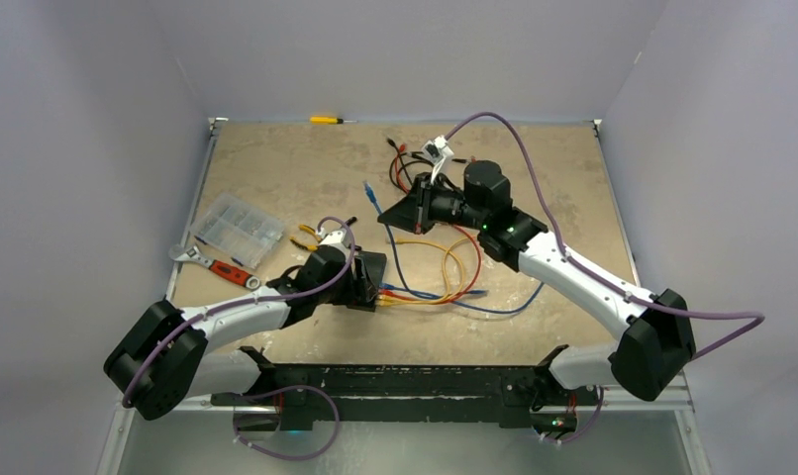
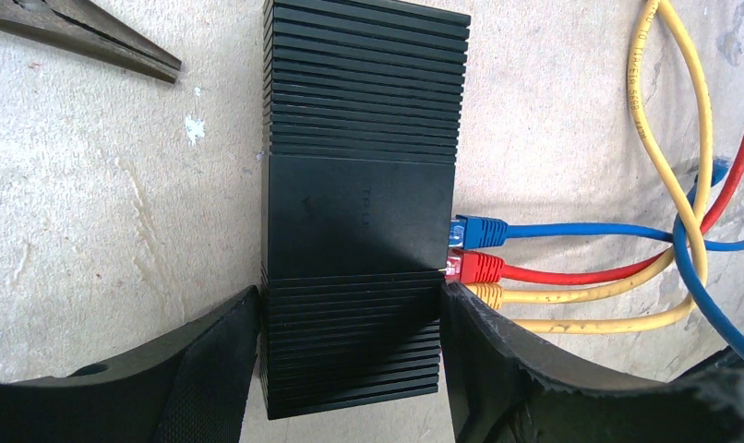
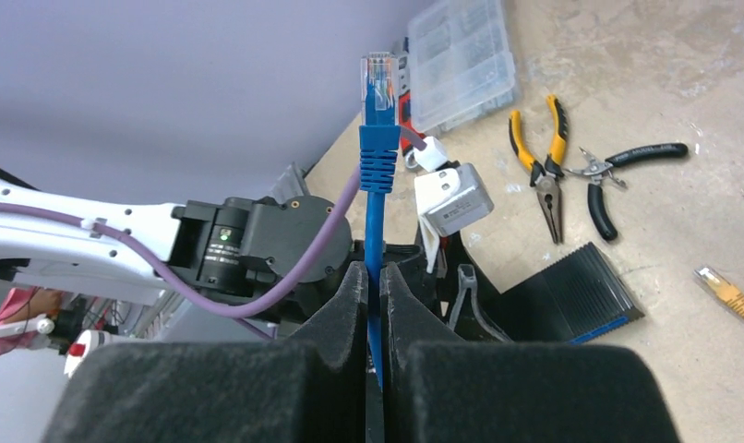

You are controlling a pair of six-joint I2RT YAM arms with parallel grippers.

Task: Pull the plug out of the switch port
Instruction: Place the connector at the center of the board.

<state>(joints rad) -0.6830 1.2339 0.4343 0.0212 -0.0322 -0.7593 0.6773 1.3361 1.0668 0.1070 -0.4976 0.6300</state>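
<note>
A: While the switch (image 2: pixel 359 212) lies flat on the table (image 2: pixel 101 185), why does your left gripper (image 2: pixel 350 300) squeeze its sides?
B: To brace it against the pull, I'd judge. Your right gripper (image 3: pixel 373 275) pinches a blue cable (image 3: pixel 376 203), its plug (image 3: pixel 378 83) free in the air.

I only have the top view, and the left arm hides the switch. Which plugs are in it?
Observer: The left wrist view shows three side by side in the switch: a blue plug, a red plug and a yellow plug.
Operator: What is the right arm holding?
Observer: The right end effector is shut on a blue cable, whose free plug stands up in the air, in no port.
</note>
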